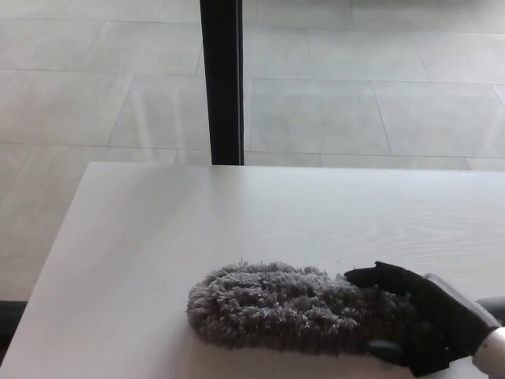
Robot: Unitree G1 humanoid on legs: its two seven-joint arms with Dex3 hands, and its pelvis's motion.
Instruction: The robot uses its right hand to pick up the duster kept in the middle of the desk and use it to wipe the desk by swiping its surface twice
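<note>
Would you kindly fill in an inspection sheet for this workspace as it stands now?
Surface: pale wood-grain desk, bare apart from the duster.
Job's things: grey fluffy duster lying flat near the front edge, head pointing to the robot's left.
Clutter: nothing seen.
Hands: right hand at the duster's handle end, fingers curled over it; firm grasp cannot be confirmed. Left hand not in view.
Cables: nothing seen.
Surroundings: tiled floor beyond the desk; black vertical post behind the far edge.
</note>
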